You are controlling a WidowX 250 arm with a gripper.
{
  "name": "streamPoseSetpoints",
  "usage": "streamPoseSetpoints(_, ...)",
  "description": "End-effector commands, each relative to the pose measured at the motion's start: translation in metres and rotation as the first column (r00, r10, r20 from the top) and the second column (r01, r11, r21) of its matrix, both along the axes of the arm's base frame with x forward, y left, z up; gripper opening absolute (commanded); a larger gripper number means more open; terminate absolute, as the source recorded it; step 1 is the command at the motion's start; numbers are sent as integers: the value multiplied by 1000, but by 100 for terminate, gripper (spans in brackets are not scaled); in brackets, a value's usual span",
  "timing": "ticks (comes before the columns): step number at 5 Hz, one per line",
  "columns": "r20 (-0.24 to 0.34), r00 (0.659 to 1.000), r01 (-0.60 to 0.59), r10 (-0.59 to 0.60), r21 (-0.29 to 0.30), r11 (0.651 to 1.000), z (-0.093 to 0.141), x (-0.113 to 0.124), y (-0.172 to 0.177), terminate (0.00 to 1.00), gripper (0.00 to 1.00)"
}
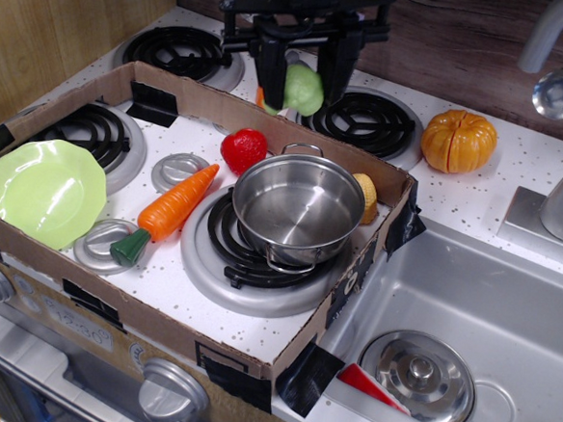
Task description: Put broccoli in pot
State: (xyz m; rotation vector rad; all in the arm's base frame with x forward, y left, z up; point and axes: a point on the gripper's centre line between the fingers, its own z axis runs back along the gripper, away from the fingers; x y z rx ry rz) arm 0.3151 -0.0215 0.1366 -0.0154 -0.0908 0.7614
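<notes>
Gripping the broccoli [303, 88], the fingers [269, 80] hang above the speckled stovetop [475, 200] behind the pot [298, 207].

Clock-like digits show on the oven's front panel.

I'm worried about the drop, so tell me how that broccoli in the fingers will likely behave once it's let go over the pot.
The broccoli looks like hard, hollow plastic, so probably stiff and light. Its lumpy head may bounce or roll on the smooth steel pot. The pot's walls would likely contain it.
</notes>
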Motion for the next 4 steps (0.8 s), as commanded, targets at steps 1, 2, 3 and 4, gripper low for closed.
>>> streamPoseSetpoints(1,26,998,56,-56,-31,998,11,-1,-12,0,0)
streamPoseSetpoints(2,37,996,86,-85,-15,996,10,3,-6,0,100)
streamPoseSetpoints(3,16,994,105,-105,8,994,6,6,1,0,100)
streamPoseSetpoints(4,0,993,118,-118,-9,993,5,6,4,0,100)
